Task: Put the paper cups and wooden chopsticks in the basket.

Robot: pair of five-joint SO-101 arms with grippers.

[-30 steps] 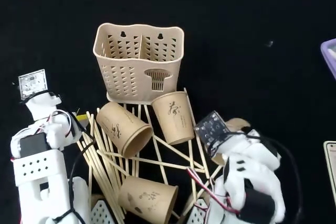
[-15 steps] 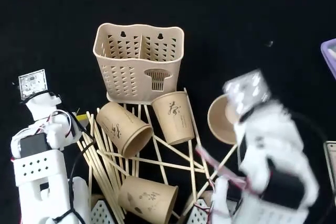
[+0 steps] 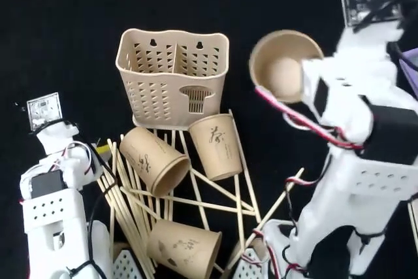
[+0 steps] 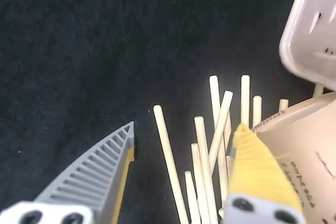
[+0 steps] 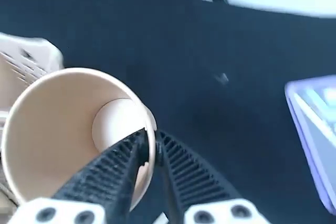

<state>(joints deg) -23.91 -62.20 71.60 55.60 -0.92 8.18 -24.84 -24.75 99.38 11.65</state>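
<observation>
Vs 1 s ago: right arm went from low in the lower right to high at the upper right of the high view, and took a paper cup (image 3: 286, 65) up with it. Left arm barely shifted.

Right gripper (image 5: 151, 139) was clenched on that cup's (image 5: 68, 129) rim, one finger inside and one outside, mouth toward the overhead camera. Left gripper (image 4: 184, 135) was spread wide at lower left, over the ends of the wooden chopsticks (image 4: 205, 150), grasping nothing.

Basket (image 3: 171, 93) sat upper centre with both compartments bare (nothing loaded yet). Three cups lay on the table (image 3: 78, 17): one (image 3: 217, 146) touching the basket's lower right corner, one (image 3: 153, 159) on its side just left of it, one (image 3: 185, 247) at bottom centre. Chopsticks (image 3: 130, 200) were strewn under and between them.

Held cup sat just right of the basket's right rim, apart from it, black cloth showing between. A purple container (image 3: 408, 63) sat at the right frame edge, behind the right arm.
</observation>
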